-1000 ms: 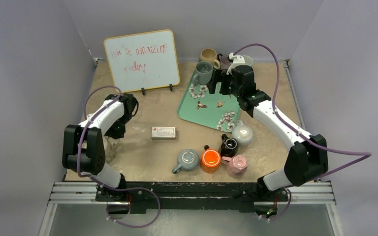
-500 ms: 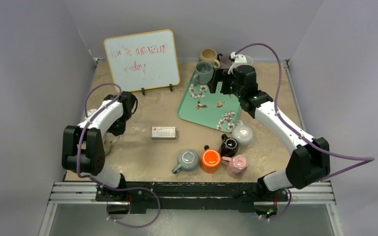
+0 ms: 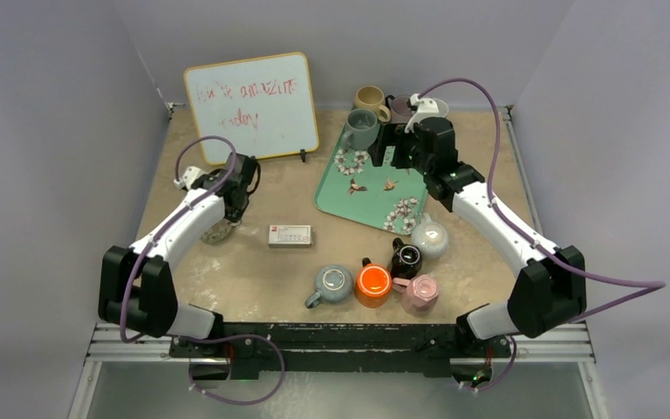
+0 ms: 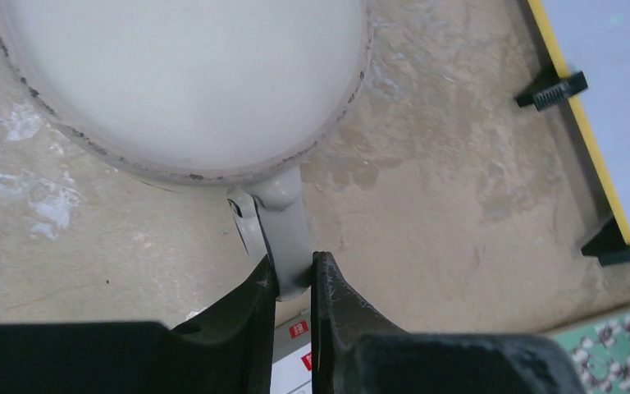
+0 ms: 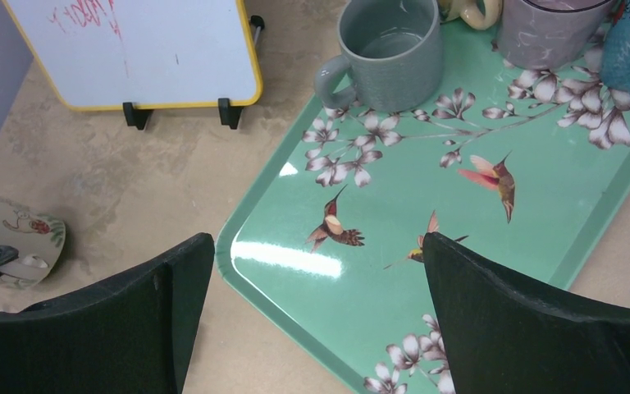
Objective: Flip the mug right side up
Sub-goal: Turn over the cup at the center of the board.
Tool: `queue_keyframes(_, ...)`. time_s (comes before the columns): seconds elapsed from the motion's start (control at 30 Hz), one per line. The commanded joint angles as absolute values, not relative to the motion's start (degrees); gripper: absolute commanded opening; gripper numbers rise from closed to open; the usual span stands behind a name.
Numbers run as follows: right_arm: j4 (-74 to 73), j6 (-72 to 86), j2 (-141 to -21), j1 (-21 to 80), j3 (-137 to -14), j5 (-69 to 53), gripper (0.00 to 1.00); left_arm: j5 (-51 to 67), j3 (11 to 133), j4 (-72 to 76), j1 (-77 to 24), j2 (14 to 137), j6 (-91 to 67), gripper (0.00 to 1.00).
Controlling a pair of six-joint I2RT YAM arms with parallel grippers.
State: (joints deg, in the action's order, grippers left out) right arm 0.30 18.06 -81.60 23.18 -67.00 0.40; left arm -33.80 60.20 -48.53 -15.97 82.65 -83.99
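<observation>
A cream mug with a small printed drawing fills the top of the left wrist view, its round pale end turned to the camera. My left gripper is shut on the mug's handle. From above, the left gripper stands left of centre with the mug just under it. The mug also shows at the left edge of the right wrist view, lying tilted. My right gripper is wide open over the green tray, holding nothing.
A whiteboard stands at the back. A small white box lies just right of the held mug. The floral tray carries a grey mug and others. Several mugs cluster near the front edge.
The left jaws finished closing on the handle. The left arm then swung from the table's left edge toward the back and middle, bringing the mug along. The right arm stayed put.
</observation>
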Motion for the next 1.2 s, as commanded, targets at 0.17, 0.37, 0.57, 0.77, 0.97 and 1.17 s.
queue_keyframes(0.17,2.99,19.05,-81.10,23.15,-66.96,0.18,0.99,-32.57,53.87,-39.70,-16.35,79.87,-76.85,0.00)
queue_keyframes(0.37,2.75,19.41,-81.15,23.16,-67.54,0.18,0.99,-31.73,53.27,-40.12,-16.35,80.61,-74.75,0.00)
queue_keyframes(0.57,3.59,20.18,-80.66,23.16,-67.76,-1.09,0.99,-35.68,59.94,-50.21,-16.35,84.89,-79.18,0.52)
queue_keyframes(0.77,3.62,20.32,-78.84,23.12,-66.35,-1.45,0.99,-39.13,61.09,-50.61,-15.87,86.39,-81.49,0.48)
queue_keyframes(0.97,3.89,20.30,-78.55,23.17,-66.33,-2.07,0.99,-40.42,63.85,-53.88,-15.82,89.84,-86.13,0.42)
queue_keyframes(1.17,2.49,20.54,-78.62,23.19,-66.57,-2.72,0.99,-41.19,64.12,-54.89,-15.56,92.66,-88.73,0.25)
